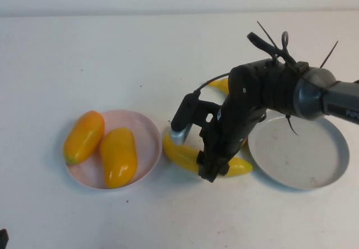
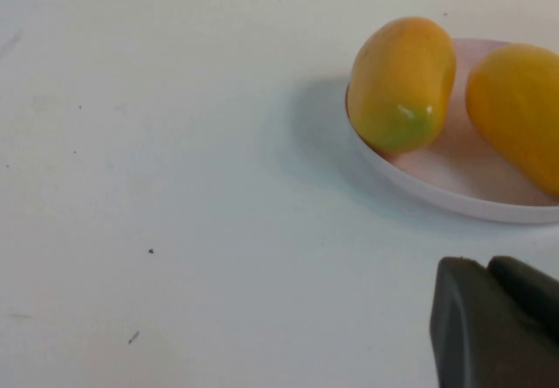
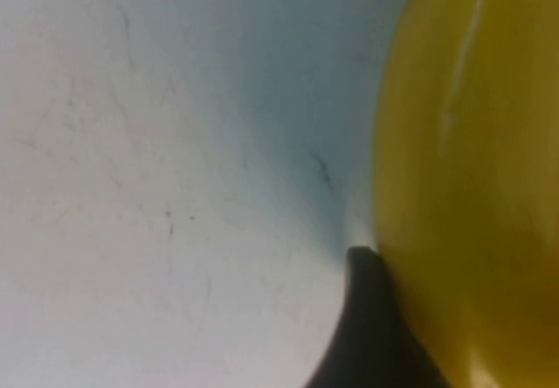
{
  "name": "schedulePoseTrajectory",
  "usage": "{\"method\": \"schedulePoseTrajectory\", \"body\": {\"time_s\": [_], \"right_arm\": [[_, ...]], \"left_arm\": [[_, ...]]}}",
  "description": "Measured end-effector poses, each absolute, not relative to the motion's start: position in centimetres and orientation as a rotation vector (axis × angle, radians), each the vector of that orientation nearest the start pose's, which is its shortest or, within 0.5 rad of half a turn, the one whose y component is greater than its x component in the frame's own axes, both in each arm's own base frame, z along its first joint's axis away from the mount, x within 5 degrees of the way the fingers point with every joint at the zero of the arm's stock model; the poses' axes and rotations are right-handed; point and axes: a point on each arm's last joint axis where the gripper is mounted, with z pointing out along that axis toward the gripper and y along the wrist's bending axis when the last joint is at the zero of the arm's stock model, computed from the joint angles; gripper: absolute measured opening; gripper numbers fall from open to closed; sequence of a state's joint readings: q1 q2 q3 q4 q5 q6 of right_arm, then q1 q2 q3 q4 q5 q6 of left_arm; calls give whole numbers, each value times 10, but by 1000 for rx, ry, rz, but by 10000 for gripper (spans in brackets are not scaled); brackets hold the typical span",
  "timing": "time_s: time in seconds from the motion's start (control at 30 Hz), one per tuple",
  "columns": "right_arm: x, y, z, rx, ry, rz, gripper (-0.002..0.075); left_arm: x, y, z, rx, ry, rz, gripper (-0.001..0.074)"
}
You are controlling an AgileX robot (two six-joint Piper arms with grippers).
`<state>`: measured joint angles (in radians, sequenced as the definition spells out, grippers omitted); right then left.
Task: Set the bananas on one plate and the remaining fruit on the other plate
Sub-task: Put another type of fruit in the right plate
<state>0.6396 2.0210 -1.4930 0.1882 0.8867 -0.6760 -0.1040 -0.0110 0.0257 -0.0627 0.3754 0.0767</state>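
Observation:
Two mango-like fruits (image 1: 84, 137) (image 1: 119, 156) lie on the pink plate (image 1: 147, 137); both also show in the left wrist view (image 2: 403, 82) (image 2: 520, 108) on the plate (image 2: 454, 169). One banana (image 1: 180, 153) lies on the table between the plates. My right gripper (image 1: 206, 169) is down over its middle and closing on it; one finger (image 3: 367, 318) presses against the yellow skin (image 3: 472, 161). A second banana (image 1: 221, 84) is mostly hidden behind the right arm. The grey plate (image 1: 303, 153) holds nothing. My left gripper (image 2: 486, 266) is shut and empty, near the table's front left corner.
The right arm's body and its cables (image 1: 269, 86) hang over the space between the plates. White table (image 1: 112, 52) stretches behind the plates.

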Motion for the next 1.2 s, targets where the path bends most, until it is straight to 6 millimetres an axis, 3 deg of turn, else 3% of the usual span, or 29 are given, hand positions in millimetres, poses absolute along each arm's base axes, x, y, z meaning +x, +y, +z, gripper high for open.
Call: {"method": "schedulePoseTrajectory", "body": {"time_s": [0.4,0.57,0.67,0.73,0.87,1.03,1.2], "right_arm": [[328,259,183,-1624,2396,207,310],[322,254,225,-1407,2413,239,310],[310,243,259,-1127,2454,284,310],[300,226,274,-892,2498,331,310],[288,176,279,-520,2581,327,309],[290,129,257,-331,2707,186,309],[303,108,235,-228,2789,128,309]], "left_arm": [[52,-8,171,129,1869,-82,0],[52,-8,171,129,1869,-82,0],[52,-8,171,129,1869,-82,0],[52,-8,171,129,1869,-82,0],[52,-8,171,129,1869,-82,0],[52,-8,171,129,1869,-82,0],[52,-8,171,129,1869,-82,0]]}}
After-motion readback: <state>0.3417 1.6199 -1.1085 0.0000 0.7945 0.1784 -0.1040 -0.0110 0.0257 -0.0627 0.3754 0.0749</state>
